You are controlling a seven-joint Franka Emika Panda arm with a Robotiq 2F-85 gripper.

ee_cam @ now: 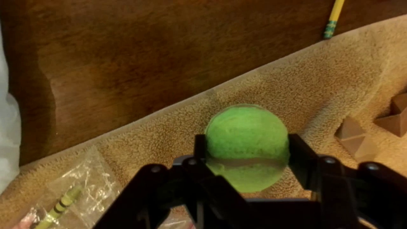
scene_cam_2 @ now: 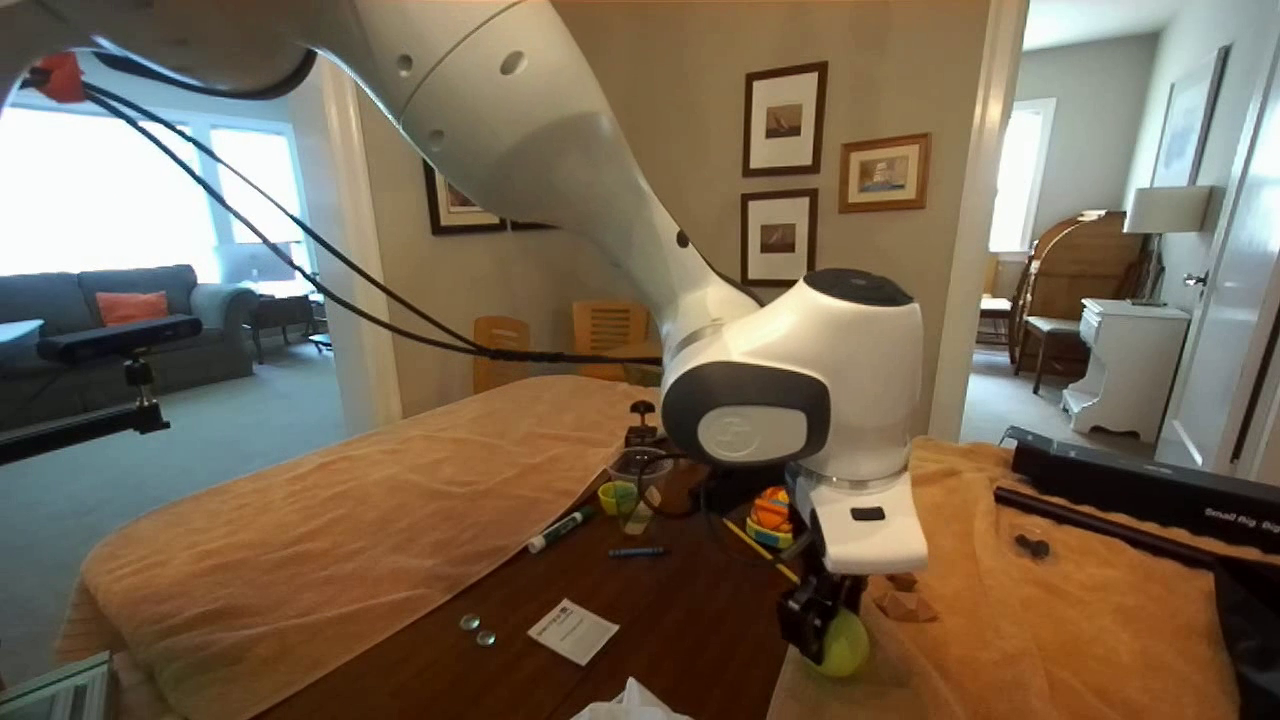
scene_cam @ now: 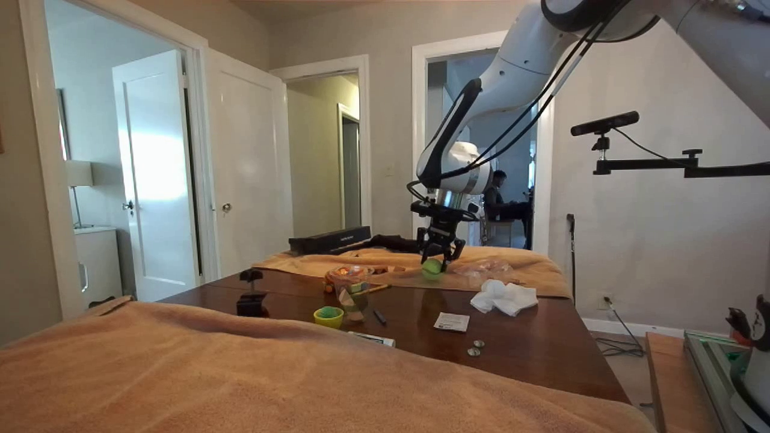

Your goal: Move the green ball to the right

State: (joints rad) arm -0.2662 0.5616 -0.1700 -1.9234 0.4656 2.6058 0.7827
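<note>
The green ball (ee_cam: 247, 133) is round and yellow-green. It sits between both fingers of my gripper (ee_cam: 247, 149) in the wrist view, with a black finger against each side. My gripper is shut on it. In both exterior views the ball (scene_cam: 431, 269) (scene_cam_2: 844, 645) is at the fingertips of the downward-pointing gripper (scene_cam: 435, 260) (scene_cam_2: 815, 630), over the tan towel (ee_cam: 168, 127) near its edge with the brown table. I cannot tell whether the ball touches the towel.
A white tissue (scene_cam: 504, 297) and a clear plastic bag (ee_cam: 89, 184) lie near the ball. Brown pointed blocks (scene_cam_2: 905, 603) and a yellow pencil (ee_cam: 334, 16) are on its other side. A yellow cup (scene_cam: 328, 318), a paper packet (scene_cam: 452, 322) and glass beads (scene_cam: 474, 352) are on the table.
</note>
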